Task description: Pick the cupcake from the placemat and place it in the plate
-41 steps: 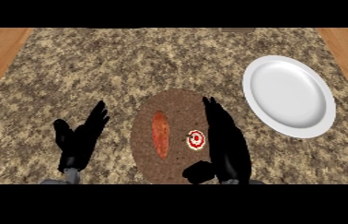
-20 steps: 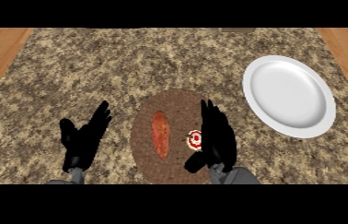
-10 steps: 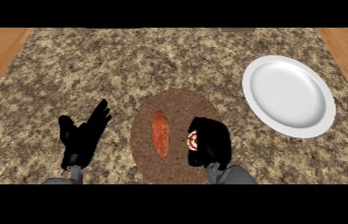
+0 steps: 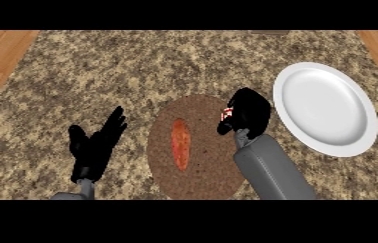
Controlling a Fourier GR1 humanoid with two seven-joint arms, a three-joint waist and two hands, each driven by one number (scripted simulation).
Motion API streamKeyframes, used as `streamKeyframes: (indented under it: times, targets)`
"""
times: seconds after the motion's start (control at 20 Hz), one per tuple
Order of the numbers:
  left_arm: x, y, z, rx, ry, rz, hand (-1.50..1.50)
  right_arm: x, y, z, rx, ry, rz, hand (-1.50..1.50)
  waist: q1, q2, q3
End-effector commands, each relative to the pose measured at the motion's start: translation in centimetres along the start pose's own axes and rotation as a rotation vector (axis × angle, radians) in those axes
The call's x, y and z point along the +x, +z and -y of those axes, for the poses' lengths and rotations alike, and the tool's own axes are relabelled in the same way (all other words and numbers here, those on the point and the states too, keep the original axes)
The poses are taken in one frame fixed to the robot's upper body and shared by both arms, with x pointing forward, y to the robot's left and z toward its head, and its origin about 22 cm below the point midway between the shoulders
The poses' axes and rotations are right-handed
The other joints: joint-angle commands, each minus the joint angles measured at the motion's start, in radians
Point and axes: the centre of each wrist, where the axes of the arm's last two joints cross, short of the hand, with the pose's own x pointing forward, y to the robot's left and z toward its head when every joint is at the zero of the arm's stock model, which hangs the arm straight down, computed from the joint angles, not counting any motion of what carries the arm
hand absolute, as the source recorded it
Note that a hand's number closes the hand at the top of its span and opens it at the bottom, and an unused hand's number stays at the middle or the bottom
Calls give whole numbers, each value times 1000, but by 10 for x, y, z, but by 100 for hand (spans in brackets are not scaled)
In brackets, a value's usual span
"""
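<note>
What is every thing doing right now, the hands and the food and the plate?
Right robot hand: curled round the cupcake.
Cupcake: held, mostly hidden by the fingers.
Left robot hand: open, resting, holding nothing.
Plate: nothing on it.
Placemat: flat, a long orange food lying on it.

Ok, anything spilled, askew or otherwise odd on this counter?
Nothing stands out. The right hand curls round the cupcake at the placemat edge, a long reddish item lies flat on the placemat, the plate sits beside it, and the left hand rests open.
</note>
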Motion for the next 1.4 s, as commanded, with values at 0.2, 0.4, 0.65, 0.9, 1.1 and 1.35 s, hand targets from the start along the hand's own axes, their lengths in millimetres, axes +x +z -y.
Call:
streamKeyframes:
  times: [0.2,0.4,0.65,0.9,1.1,1.35]
  targets:
    - [1,-3,7,-39,-5,-5,0,55,-37,67,-485,-154,-200,150,47,5,-5]
    - [0,-4,6,-28,-20,-14,0,71,-41,83,-633,-223,-246,150,46,6,-3]
    - [-3,-6,1,-24,-12,-22,0,73,-50,103,-782,-331,-318,150,18,5,-2]
    - [-2,-3,5,3,-17,-25,0,56,-64,109,-894,-406,-367,150,12,3,2]
    - [-12,-2,-6,19,1,-37,0,30,-75,106,-984,-462,-396,150,-13,2,1]
    - [-15,5,-5,24,21,-36,0,-23,-98,84,-1084,-366,-477,150,-25,-5,2]
